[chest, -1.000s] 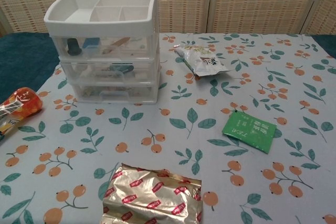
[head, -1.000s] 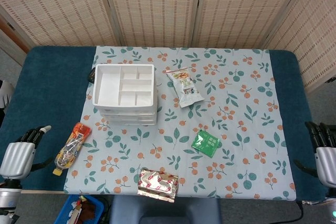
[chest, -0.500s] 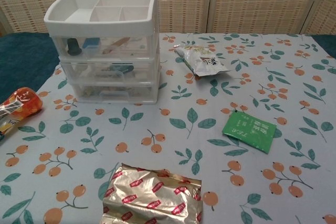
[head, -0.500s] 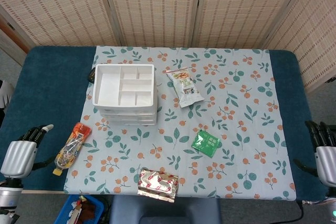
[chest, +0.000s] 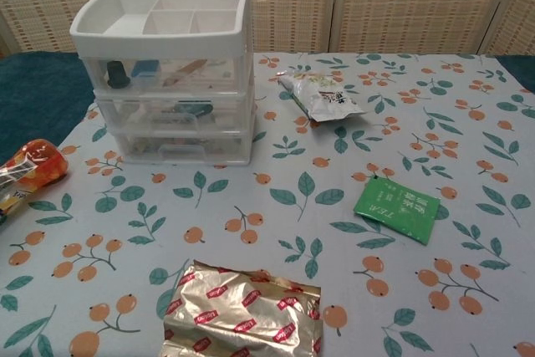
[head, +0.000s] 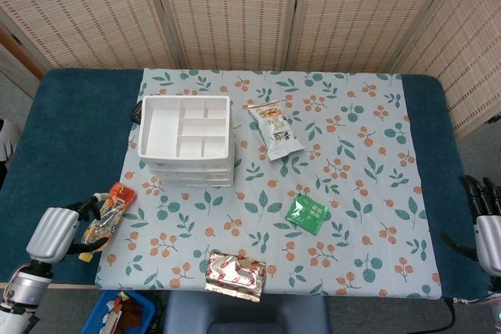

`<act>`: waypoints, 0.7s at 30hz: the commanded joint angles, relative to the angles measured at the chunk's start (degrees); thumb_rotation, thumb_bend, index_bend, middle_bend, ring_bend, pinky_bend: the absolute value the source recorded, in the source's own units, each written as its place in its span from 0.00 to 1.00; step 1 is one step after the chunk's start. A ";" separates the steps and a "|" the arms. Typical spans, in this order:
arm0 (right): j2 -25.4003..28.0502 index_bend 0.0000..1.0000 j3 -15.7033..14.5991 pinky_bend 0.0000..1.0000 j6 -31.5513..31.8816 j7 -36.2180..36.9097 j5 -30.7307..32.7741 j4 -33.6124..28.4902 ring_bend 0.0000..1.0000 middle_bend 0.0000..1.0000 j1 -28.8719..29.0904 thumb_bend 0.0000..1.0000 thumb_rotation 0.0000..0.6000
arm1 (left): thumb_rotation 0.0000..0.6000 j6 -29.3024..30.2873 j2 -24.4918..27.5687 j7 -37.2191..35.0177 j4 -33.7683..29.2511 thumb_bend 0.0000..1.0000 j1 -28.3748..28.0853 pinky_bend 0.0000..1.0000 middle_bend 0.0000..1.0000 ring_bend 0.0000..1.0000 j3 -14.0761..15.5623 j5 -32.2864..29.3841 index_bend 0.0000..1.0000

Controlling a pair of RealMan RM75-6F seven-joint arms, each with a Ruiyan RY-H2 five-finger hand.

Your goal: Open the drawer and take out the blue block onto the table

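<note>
A white three-drawer unit (head: 186, 140) stands at the cloth's back left with all its drawers pushed in. Its top is an open divided tray. Through the clear front of the top drawer (chest: 167, 71) a small blue block (chest: 144, 67) shows near the left end. My left hand (head: 63, 231) hovers at the table's front left corner, its dark fingers reaching the end of an orange snack packet (head: 106, 220) and holding nothing. Low at the table's right edge is my right hand (head: 485, 220), fingers apart and empty. The chest view shows neither hand.
A pale snack bag (head: 274, 131) lies right of the drawers. A green tea sachet (head: 307, 214) sits mid-cloth, and a gold and red packet (head: 235, 275) lies at the front edge. A dark object (head: 135, 113) peeks out behind the unit. A blue bin (head: 121, 312) stands below the table.
My left hand has swung right and slightly down, from the table's left edge to the end of the orange packet. The right hand has barely moved. The drawers have not moved.
</note>
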 commanded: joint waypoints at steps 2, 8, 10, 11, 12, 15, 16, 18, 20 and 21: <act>-0.20 0.00 0.04 0.13 0.04 -0.12 -0.17 0.02 0.03 0.08 0.09 0.09 1.00 | 1.00 -6.53 0.05 -7.39 -3.22 0.17 -4.29 1.00 0.72 0.78 1.48 2.36 0.27; 0.01 0.00 0.12 0.13 -0.06 -0.34 -0.23 -0.26 0.03 0.08 0.22 0.09 1.00 | 1.00 -12.52 -1.77 -14.33 -3.82 0.22 -8.81 1.00 0.83 0.89 1.76 2.86 0.25; 0.06 0.00 0.12 0.13 -0.02 -0.40 -0.19 -0.29 0.03 0.08 0.17 0.09 1.00 | 1.00 -13.56 -2.48 -15.46 -3.91 0.24 -9.89 1.00 0.84 0.90 1.63 2.93 0.22; 0.10 0.00 0.11 0.13 -0.02 -0.41 -0.10 -0.33 0.03 0.08 0.13 0.09 1.00 | 1.00 -14.25 -3.14 -16.38 -4.16 0.24 -10.52 1.00 0.84 0.90 1.42 2.48 0.19; 0.11 0.00 0.12 0.13 -0.01 -0.41 -0.06 -0.34 0.03 0.08 0.11 0.09 1.00 | 1.00 -14.89 -3.70 -17.38 -4.35 0.25 -11.03 1.00 0.85 0.91 1.25 1.98 0.18; 0.11 0.00 0.15 0.13 0.08 -0.25 0.01 -0.23 0.03 0.08 0.04 0.09 1.00 | 1.00 -17.03 -5.67 -21.14 -4.16 0.26 -12.74 1.00 0.85 0.91 0.65 0.35 0.15; 0.07 0.00 0.17 0.13 0.16 -0.13 0.00 -0.12 0.03 0.08 0.00 0.09 1.00 | 1.00 -17.71 -6.53 -22.15 -3.74 0.27 -13.30 1.00 0.85 0.91 0.35 -0.45 0.15; 0.06 0.00 0.16 0.13 0.26 0.02 0.06 0.02 0.03 0.08 -0.10 0.09 1.00 | 1.00 -18.38 -8.05 -23.49 -3.16 0.28 -13.87 1.00 0.85 0.92 -0.25 -2.03 0.14; 0.12 0.00 0.18 0.13 0.35 0.13 0.18 0.08 0.03 0.08 -0.21 0.09 1.00 | 1.00 -19.27 -9.70 -25.86 -2.84 0.29 -14.43 1.00 0.85 0.92 -1.01 -4.27 0.14; 0.16 0.00 0.19 0.13 0.40 0.13 0.21 0.08 0.03 0.08 -0.25 0.09 1.00 | 1.00 -19.61 -10.38 -27.00 -2.72 0.29 -14.62 1.00 0.85 0.92 -1.39 -5.31 0.13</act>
